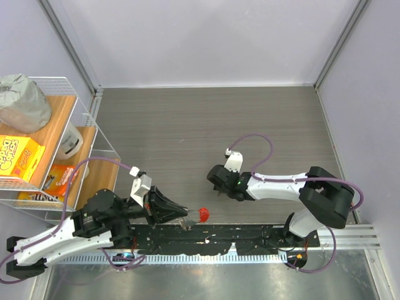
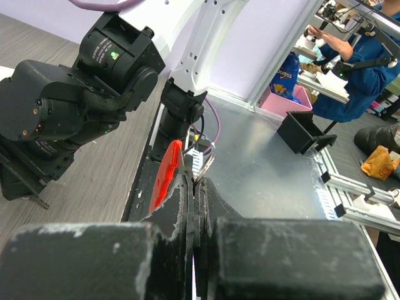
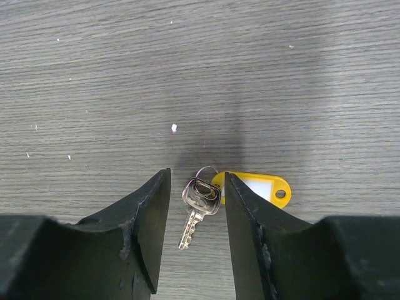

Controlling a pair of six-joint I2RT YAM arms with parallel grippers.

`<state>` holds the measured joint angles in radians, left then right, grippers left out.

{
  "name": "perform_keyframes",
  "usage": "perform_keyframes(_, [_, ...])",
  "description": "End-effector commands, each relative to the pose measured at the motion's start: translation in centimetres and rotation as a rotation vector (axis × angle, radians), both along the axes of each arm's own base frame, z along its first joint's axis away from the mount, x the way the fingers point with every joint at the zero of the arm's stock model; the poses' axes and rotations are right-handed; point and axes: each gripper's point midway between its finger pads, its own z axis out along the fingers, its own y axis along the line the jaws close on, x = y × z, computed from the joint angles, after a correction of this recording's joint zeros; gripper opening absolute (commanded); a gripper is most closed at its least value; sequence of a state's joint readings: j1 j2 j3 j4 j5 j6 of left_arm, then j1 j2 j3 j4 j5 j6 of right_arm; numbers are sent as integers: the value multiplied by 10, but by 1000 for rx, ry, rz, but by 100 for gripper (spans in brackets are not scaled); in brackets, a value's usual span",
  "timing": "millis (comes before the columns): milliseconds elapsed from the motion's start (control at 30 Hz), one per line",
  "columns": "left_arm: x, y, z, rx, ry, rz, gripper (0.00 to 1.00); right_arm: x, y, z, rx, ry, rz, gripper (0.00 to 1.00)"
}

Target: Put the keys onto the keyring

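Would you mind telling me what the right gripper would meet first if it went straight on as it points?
Most likely the key, lying between the open fingers of the right gripper, then the table beneath; depth is hard to judge.

The left arm (image 1: 56,240) and the right arm (image 1: 281,185) are both smooth white shells set between chunky black cylindrical joint housings. A thin purple cable (image 1: 257,145) runs along the right arm, and a second purple cable (image 1: 94,161) runs along the left. Each wrist has a white angular camera bracket (image 1: 234,160). One black joint housing carries small white lettering (image 2: 100,50) beside a green light (image 2: 112,54). The left hand (image 2: 195,187) has flat matte-black fingers with edges chipped to pale grey. The right hand (image 3: 197,187) has thick black fingers (image 3: 140,219) with curved inner faces, scuffed white at the rims.
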<state>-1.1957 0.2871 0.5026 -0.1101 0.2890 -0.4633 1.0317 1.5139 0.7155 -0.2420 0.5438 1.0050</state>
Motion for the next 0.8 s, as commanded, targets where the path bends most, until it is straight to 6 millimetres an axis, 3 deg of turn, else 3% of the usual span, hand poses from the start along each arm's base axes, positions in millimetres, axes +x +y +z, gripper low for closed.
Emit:
perform_keyframes(0, [-3, 2, 21, -62, -28, -12, 0, 2, -1, -4, 16, -10, -29, 45])
perform_keyframes(667, [-2, -5, 23, -58, -17, -23, 0, -4, -14, -6, 22, -17, -36, 15])
perform_keyframes(767, [-2, -5, 23, -57, -16, -23, 0, -5, -15, -4, 20, -21, -28, 6])
